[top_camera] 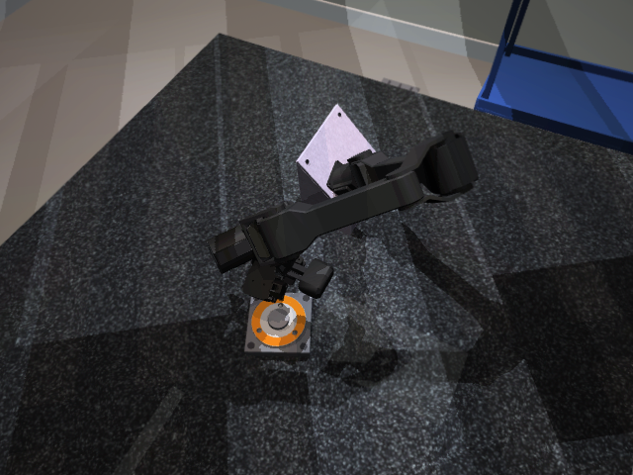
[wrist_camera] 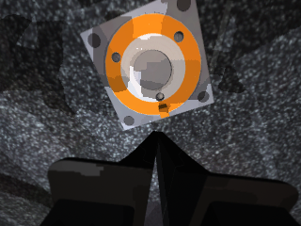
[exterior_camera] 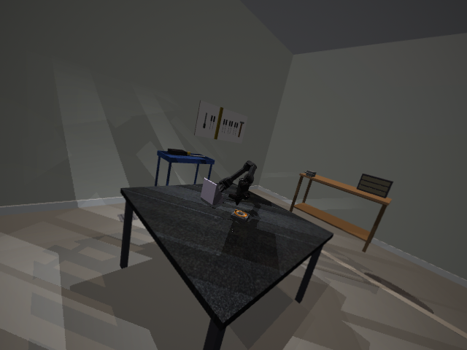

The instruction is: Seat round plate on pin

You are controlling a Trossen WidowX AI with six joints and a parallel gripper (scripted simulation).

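The orange round plate (wrist_camera: 152, 63) rings the grey post (wrist_camera: 153, 70) on its square base (wrist_camera: 199, 91); the gripper (wrist_camera: 158, 137) is closed and empty.

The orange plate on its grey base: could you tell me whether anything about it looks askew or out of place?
Nothing stands out. In the wrist view the orange plate sits centred round the post on the square grey base, its tab pointing toward the shut pincer, which is clear of it. Whether the pin fills the hole by the tab is too small to tell.

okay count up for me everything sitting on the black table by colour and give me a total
Orange: 1, the round plate
Grey: 1, the square base under it
Pale lilac: 1, the angled panel
Black: 1, the robot arm, jaws shut on nothing
Total: 4
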